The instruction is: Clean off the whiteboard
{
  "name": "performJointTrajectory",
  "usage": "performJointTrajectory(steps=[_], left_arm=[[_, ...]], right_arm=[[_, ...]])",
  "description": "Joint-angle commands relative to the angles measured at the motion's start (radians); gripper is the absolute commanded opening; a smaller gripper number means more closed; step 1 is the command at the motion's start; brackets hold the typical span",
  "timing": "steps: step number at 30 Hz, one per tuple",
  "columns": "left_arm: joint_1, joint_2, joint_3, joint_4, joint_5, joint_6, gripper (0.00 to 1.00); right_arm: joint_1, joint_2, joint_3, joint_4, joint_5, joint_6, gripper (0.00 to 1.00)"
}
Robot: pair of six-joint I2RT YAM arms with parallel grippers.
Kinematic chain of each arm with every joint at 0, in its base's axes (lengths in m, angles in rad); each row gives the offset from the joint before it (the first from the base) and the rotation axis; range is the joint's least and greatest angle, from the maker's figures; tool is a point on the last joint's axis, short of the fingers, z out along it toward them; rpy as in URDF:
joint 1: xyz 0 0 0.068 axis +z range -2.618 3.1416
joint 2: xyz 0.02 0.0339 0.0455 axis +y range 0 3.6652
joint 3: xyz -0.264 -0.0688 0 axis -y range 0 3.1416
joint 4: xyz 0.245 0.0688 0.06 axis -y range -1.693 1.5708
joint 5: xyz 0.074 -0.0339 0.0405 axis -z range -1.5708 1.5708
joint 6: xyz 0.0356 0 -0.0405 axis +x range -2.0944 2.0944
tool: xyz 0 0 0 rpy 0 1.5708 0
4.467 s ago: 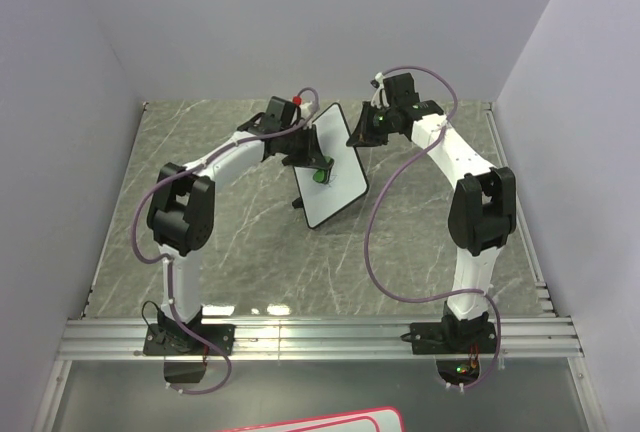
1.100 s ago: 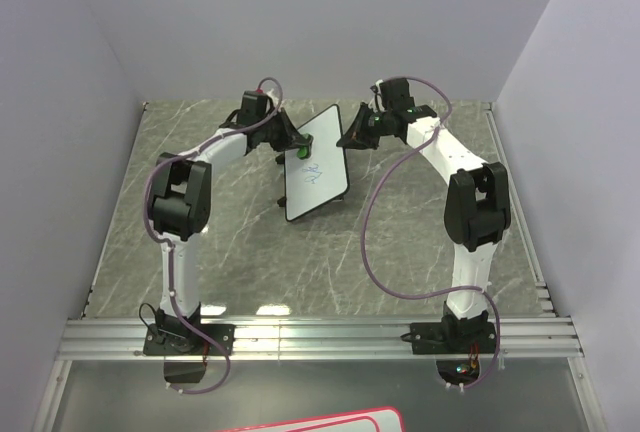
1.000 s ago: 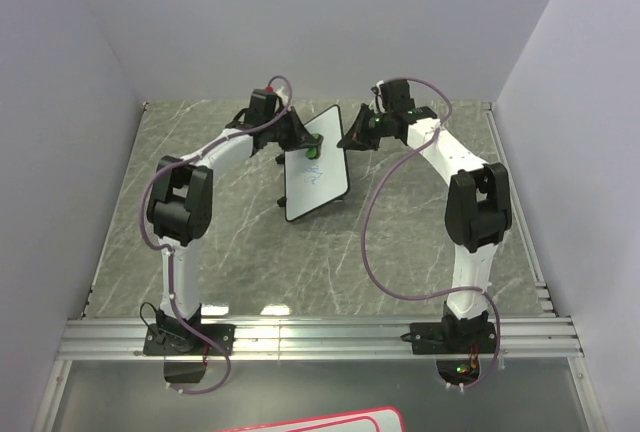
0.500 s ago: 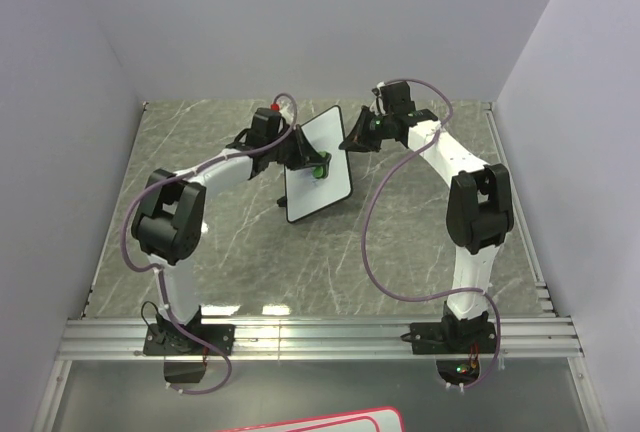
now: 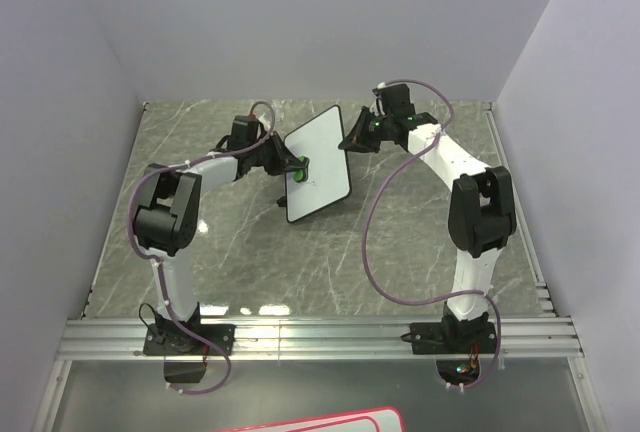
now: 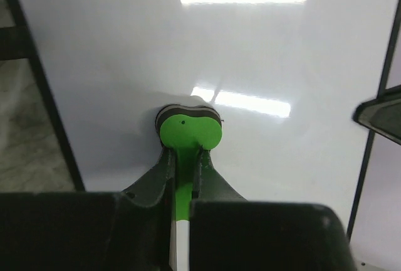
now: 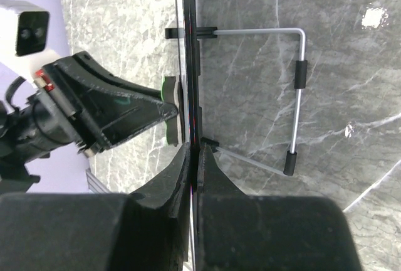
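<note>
The whiteboard [image 5: 320,164], white with a thin black rim, stands tilted on its wire stand at the table's far middle. My right gripper [image 5: 352,139] is shut on its upper right edge; the right wrist view shows the board edge-on [image 7: 190,64] between the jaws. My left gripper [image 5: 290,164] is shut on a small green eraser [image 5: 300,165] pressed against the board's left part. In the left wrist view the eraser [image 6: 188,132] touches the white face [image 6: 250,51], which looks nearly clean around it.
The board's wire stand [image 7: 299,83] rests on the grey marble table [image 5: 230,242]. Lilac walls close the table on three sides. An aluminium rail [image 5: 320,334] runs along the near edge by the arm bases.
My left gripper has swept the eraser over the board, from its top to right of centre and now to the left edge. The blue scribbles seen a second ago are mostly gone.
</note>
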Motion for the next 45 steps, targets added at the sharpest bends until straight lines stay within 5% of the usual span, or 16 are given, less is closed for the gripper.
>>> performJointTrajectory(steps=[1,12,21,33,45], left_arm=[[-0.020,0.073,-0.074,-0.089,-0.064,0.042,0.00],[-0.121,-0.057,-0.173,-0.056,-0.050,0.041,0.00],[-0.247,-0.134,-0.074,-0.100,-0.051,0.026,0.00],[-0.146,-0.032,-0.229,-0.065,-0.108,0.071,0.00],[-0.150,-0.136,-0.222,-0.126,-0.137,0.090,0.00]], right_arm=[[0.049,-0.051,-0.009,-0.016,-0.018,0.057,0.00],[0.048,-0.030,0.023,-0.017,-0.020,0.060,0.00],[0.049,-0.027,0.017,-0.002,-0.026,0.057,0.00],[0.048,-0.082,-0.045,0.021,-0.026,0.055,0.00],[0.048,-0.083,-0.039,0.027,-0.017,0.057,0.00]])
